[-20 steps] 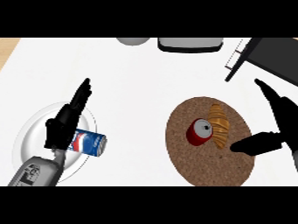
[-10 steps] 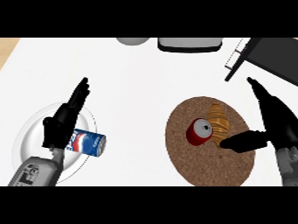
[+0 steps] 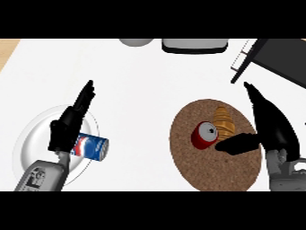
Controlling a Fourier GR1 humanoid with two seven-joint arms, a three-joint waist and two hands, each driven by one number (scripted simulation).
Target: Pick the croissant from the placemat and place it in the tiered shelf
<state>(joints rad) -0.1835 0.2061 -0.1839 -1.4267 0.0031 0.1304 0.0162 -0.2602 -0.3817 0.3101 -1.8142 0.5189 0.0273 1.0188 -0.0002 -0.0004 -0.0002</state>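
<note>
A golden croissant (image 3: 224, 121) lies on the round brown cork placemat (image 3: 212, 166), in its upper half, with a red can (image 3: 203, 135) standing just left of it. My right hand (image 3: 271, 125) is over the placemat's right edge, open, fingers pointing up and thumb reaching left toward the croissant's lower end; touching or not, I cannot tell. The black tiered shelf (image 3: 284, 67) stands at the upper right. My left hand (image 3: 70, 120) rests open over a white plate at the left.
A blue soda can (image 3: 90, 147) lies on the white plate (image 3: 32, 139) beside my left hand. A grey appliance (image 3: 193, 44) and a grey rounded object (image 3: 136, 42) sit at the counter's far edge. Wooden floor shows at the upper left.
My right hand has shifted left, closer to the croissant, its thumb now at the croissant's lower end. The left hand, both cans and the croissant have stayed put.
</note>
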